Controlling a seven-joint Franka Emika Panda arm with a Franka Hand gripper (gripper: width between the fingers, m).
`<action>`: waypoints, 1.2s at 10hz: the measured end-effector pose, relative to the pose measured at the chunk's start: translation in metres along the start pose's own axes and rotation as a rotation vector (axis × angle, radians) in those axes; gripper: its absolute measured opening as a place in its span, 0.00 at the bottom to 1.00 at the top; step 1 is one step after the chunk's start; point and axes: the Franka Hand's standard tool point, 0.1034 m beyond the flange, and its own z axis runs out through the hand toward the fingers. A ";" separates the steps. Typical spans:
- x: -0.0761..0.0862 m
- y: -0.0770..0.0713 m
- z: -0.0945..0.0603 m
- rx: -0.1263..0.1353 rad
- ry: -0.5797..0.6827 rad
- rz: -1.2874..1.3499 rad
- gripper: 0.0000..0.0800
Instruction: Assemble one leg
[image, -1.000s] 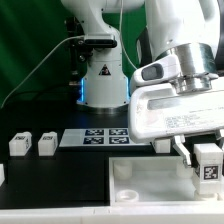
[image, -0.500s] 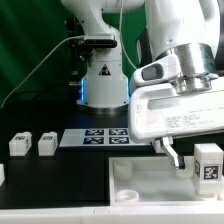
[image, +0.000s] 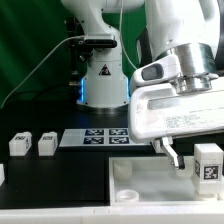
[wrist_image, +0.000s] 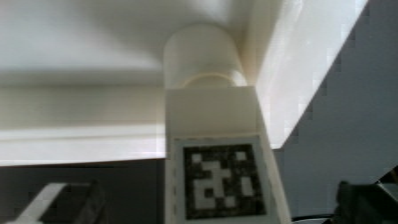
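At the end effector (wrist_image: 214, 203): released, with fingers (image: 173, 155) spread wide and gripping nothing. Between those fingers, touching neither: the leg (image: 208, 163), upright, with a black-and-white tag turned toward the exterior camera. Directly beneath the end effector, planted at a corner of the large flat white piece (image: 150, 180). In the wrist view, seen lengthwise, with the tagged face nearest the camera and the rounded far end tucked into that corner. Cannot tell whether seated fully in the socket. In the same view, dark finger shapes to either side of the leg, a clear gap on both sides.

In the exterior view, only one finger showing, just beside the leg on the exterior view's left, with the other out of sight. On the same white piece, farther toward the exterior view's left than the end effector: an open round socket (image: 127, 195).

Well apart from the end effector, toward the exterior view's left, on the dark bench (image: 60, 185): two more legs (image: 19, 143) (image: 46, 144), side by side. Between that pair and the end effector: the marker board (image: 98, 137), flat on the bench.
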 end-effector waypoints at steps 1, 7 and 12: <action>0.000 0.001 -0.001 -0.001 -0.002 -0.003 0.81; 0.031 -0.011 -0.062 0.039 -0.194 0.001 0.81; 0.031 -0.018 -0.059 0.072 -0.628 0.018 0.81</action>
